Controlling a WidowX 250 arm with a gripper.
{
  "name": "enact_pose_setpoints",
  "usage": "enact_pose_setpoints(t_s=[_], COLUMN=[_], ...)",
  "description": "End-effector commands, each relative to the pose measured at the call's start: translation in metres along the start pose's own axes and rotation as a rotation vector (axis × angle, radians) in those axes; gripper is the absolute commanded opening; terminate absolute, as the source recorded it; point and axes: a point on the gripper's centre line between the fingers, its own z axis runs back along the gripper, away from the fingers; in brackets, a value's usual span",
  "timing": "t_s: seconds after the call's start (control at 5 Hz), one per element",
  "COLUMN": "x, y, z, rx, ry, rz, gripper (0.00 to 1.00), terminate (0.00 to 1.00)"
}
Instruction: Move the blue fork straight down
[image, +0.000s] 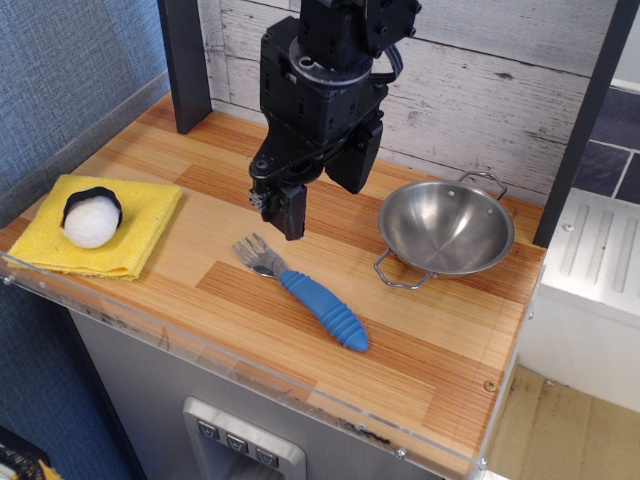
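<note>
The blue fork (305, 291) lies flat near the counter's front edge, free of the gripper (285, 207) hanging above its tines; the jaws are wide apart; a push further forward risks tipping it off.

The blue fork (304, 291) is laid flat and diagonal on the wood, silver tines up-left, ribbed blue handle down-right.

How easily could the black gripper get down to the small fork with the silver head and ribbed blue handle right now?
Probably easily. The black gripper hangs just above and behind the fork's tined end, nothing lies between them, and the steel bowl sits off to the side.
</note>
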Motion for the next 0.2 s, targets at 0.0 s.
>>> enact_pose_setpoints(t_s=[0.0], x=[0.0037], y=[-0.0058], z=[0.0161], rx=[-0.057], ry=[-0.008], rz=[0.007], gripper=[1.0], terminate=[1.0])
